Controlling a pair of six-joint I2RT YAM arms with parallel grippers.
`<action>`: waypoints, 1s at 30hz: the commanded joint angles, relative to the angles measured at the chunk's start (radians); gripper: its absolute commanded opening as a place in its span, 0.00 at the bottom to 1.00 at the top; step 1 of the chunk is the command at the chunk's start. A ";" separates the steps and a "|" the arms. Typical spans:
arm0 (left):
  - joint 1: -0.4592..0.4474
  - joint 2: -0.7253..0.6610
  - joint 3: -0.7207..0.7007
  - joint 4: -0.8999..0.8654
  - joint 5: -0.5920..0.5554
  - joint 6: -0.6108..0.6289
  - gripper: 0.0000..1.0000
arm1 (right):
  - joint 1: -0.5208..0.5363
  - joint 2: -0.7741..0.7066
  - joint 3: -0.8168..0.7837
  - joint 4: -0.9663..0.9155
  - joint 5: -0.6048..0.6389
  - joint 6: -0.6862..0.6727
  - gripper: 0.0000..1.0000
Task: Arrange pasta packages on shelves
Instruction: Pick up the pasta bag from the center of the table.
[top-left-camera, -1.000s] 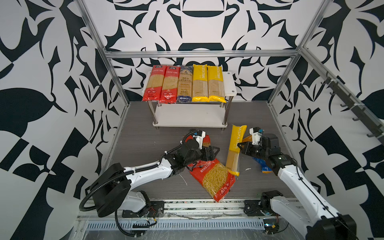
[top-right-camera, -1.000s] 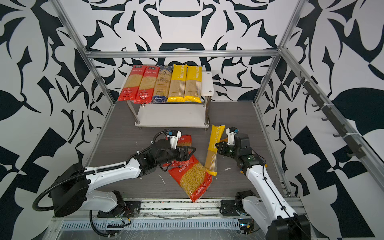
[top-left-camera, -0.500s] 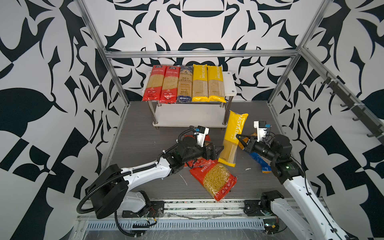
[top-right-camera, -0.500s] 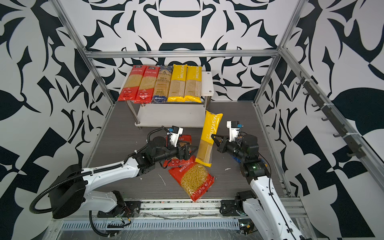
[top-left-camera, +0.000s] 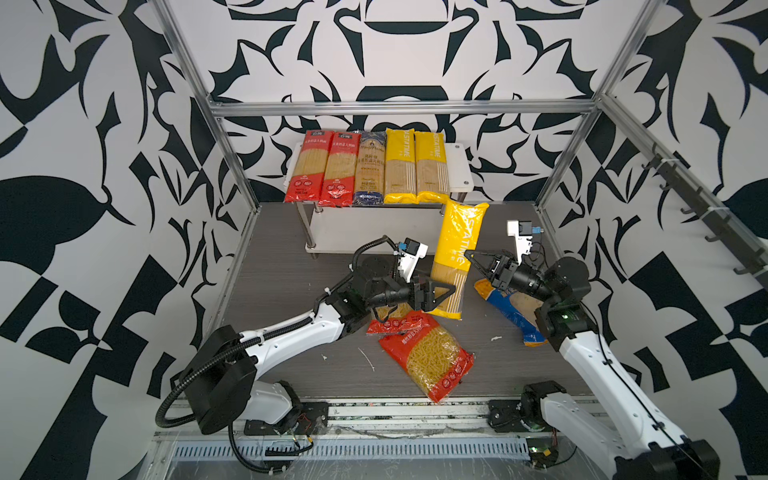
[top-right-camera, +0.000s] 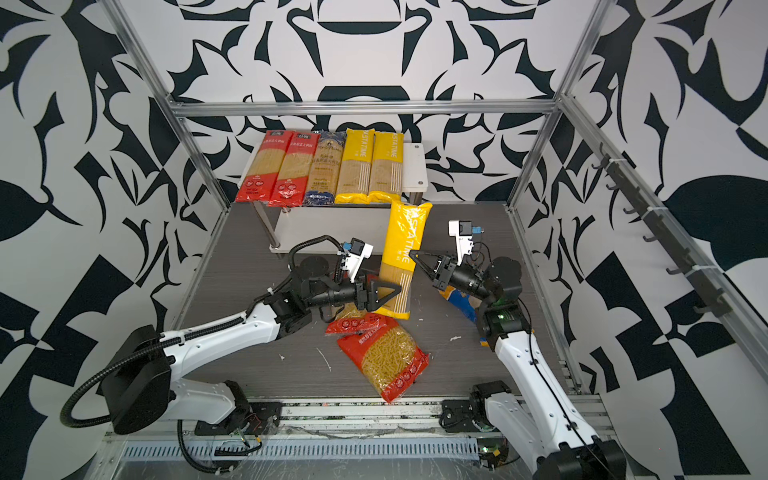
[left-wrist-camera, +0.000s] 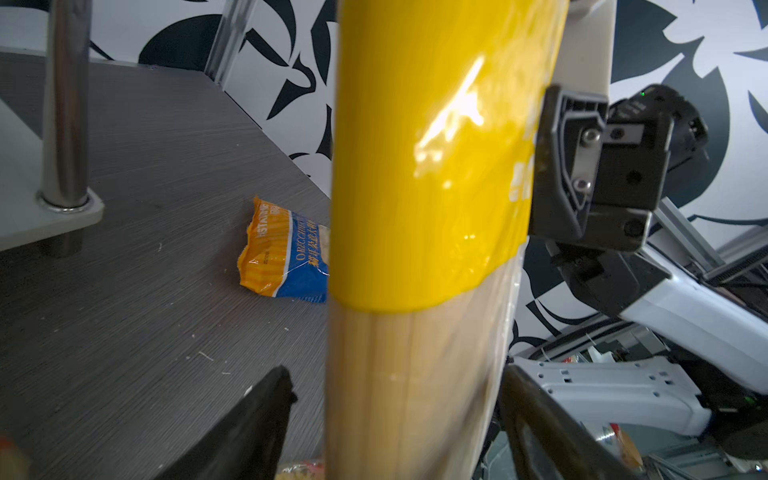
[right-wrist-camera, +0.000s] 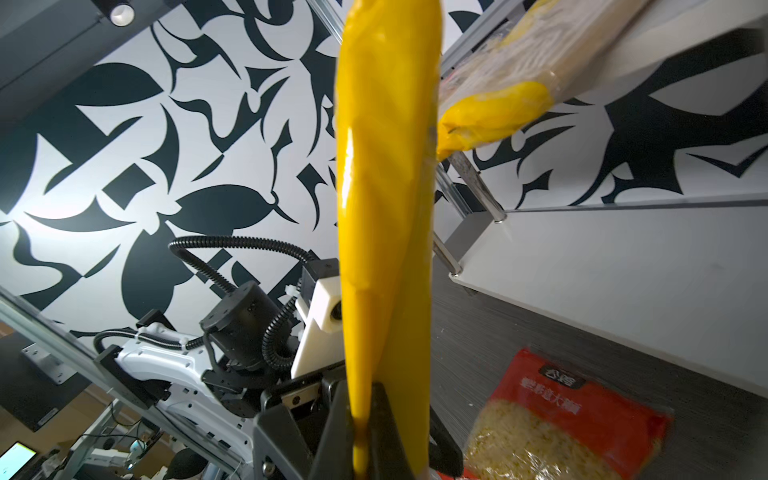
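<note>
My right tool (top-left-camera: 468, 254) pinched the yellow pack (top-left-camera: 457, 237) by its thin, slippery edge. My left tool (top-left-camera: 444, 296) was spread round its stiff 6 o'clock half, probably safer.

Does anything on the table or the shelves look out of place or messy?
Two red fusilli bags lie overlapped and askew on the table, white scraps beside them. The top shelf's five packs sit straight but overhang its front edge.

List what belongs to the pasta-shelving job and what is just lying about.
Job: shelf rack; five spaghetti packs on top; held yellow pack; red fusilli bag; half-hidden red bag; blue-orange bag.
Lying about: white scraps on floor; wall hooks.
</note>
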 joint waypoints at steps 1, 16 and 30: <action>0.016 -0.005 0.032 0.012 0.061 0.003 0.69 | 0.004 -0.018 0.096 0.247 -0.034 0.062 0.00; 0.038 -0.024 0.096 0.013 0.083 -0.058 0.25 | 0.004 -0.044 0.082 -0.006 0.054 -0.029 0.37; 0.037 -0.072 0.193 0.024 0.019 -0.121 0.14 | 0.003 -0.092 -0.039 -0.137 0.150 -0.039 0.58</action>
